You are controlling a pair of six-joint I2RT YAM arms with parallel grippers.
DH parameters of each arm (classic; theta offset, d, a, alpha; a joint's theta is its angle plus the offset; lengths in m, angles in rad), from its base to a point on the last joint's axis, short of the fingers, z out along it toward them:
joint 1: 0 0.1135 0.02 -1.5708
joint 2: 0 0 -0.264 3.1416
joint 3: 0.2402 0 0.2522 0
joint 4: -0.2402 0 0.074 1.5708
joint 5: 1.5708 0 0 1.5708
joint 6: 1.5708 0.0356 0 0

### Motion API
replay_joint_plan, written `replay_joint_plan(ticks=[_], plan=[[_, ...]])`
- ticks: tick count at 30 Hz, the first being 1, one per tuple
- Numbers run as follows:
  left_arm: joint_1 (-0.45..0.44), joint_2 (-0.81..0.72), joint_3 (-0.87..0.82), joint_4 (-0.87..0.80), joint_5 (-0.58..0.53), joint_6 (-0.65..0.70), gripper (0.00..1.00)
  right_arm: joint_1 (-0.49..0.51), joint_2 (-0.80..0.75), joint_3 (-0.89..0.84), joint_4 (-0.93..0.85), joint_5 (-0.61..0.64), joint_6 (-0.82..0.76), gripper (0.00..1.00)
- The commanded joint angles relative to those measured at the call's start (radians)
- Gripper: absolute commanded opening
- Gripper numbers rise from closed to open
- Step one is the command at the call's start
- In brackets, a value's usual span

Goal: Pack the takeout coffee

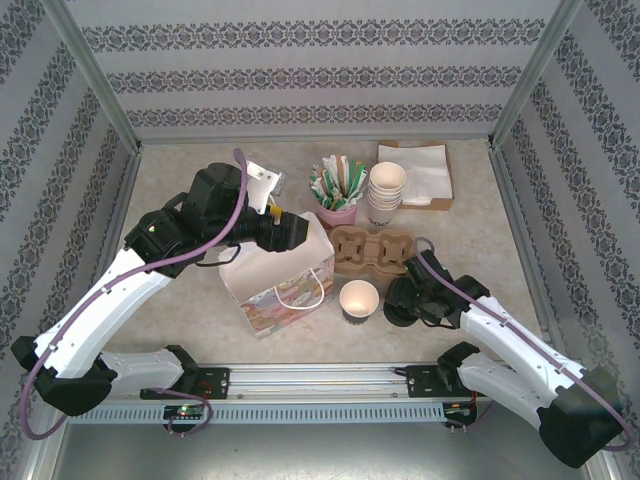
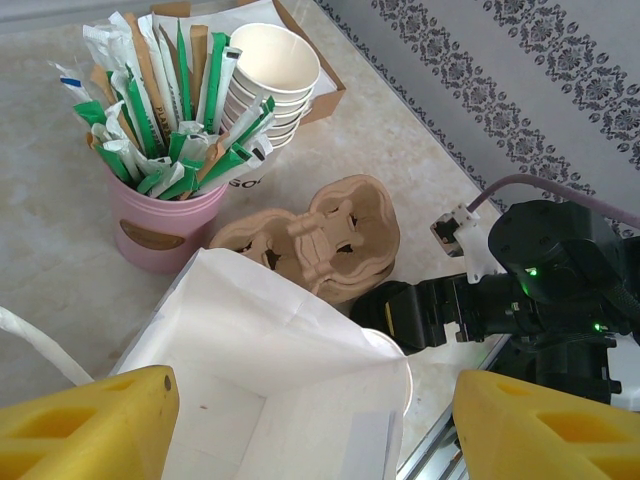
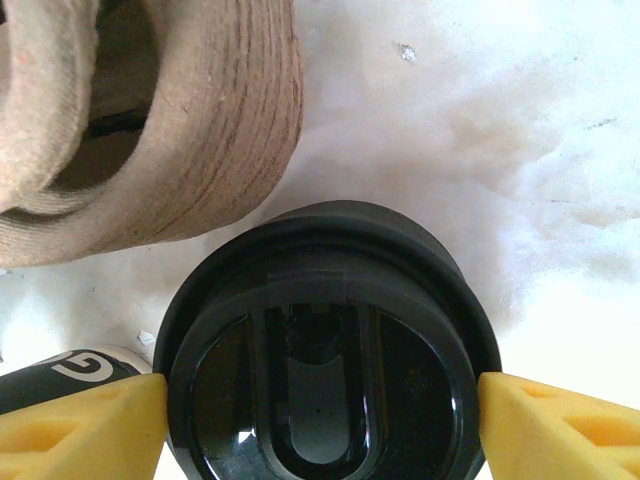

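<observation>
Takeout coffee lid (image 3: pixel 320 290) | right gripper (image 3: pixel 320 415) wide, clasping its sides

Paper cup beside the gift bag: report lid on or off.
Off. The paper cup shows an open rim and bare cream interior from above.

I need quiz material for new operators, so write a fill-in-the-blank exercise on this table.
The holder of the wrapped sticks is ___.
The lid between the fingers of the right gripper is ___.
The paper bag under the left gripper is ___ at the top.
The lone cup beside the cardboard carrier has no ___.
Missing: pink, black, open, lid.
</observation>
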Motion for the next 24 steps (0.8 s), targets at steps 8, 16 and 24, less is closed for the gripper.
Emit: replay_joint_plan(ticks=[8,16,24], plan=[[-0.02,0.01,0.022,-0.022,-0.006,-0.001,0.73,-0.011,0.005,-0.025,0.008,0.024,-0.007,0.8],[-0.021,0.013,0.025,-0.024,-0.008,0.002,0.73,-0.012,-0.019,-0.017,-0.012,0.027,-0.008,0.73],[-0.022,0.014,0.025,-0.026,-0.01,0.004,0.73,-0.013,-0.069,0.024,-0.065,0.029,-0.014,0.7]])
